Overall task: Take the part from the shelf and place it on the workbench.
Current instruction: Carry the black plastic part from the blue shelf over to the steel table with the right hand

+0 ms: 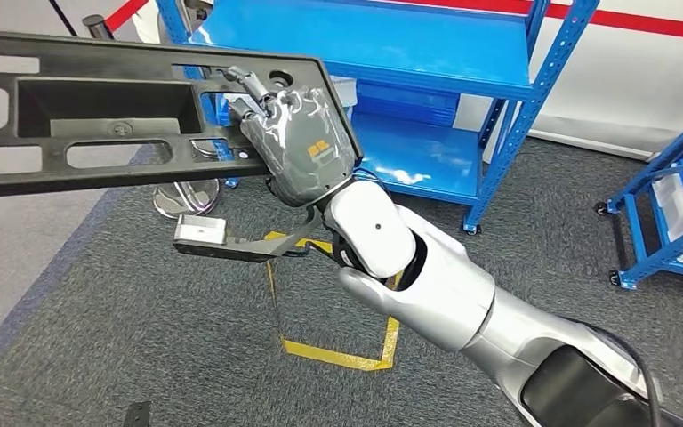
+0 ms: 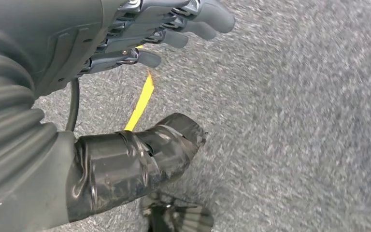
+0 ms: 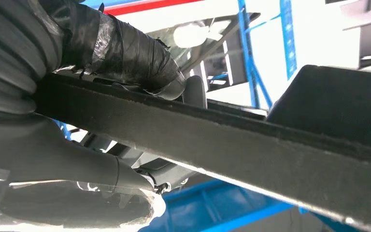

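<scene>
A long black plastic part [image 1: 98, 111] with several cut-outs is held up in the air at the upper left of the head view. My right hand [image 1: 295, 133] grips its right end, fingers hooked through an opening. In the right wrist view the part's dark edge [image 3: 251, 145] crosses the frame, with the taped thumb [image 3: 125, 53] pressed on one side of it. My left hand [image 2: 140, 34] hangs over grey carpet with its fingers apart and nothing in them.
A blue metal shelf [image 1: 427, 80] stands right behind the held part. A second blue rack on castors [image 1: 667, 205] holds white bins at the right. Yellow tape [image 1: 338, 356] marks a square on the grey carpet. A round metal base [image 1: 182, 196] stands under the part.
</scene>
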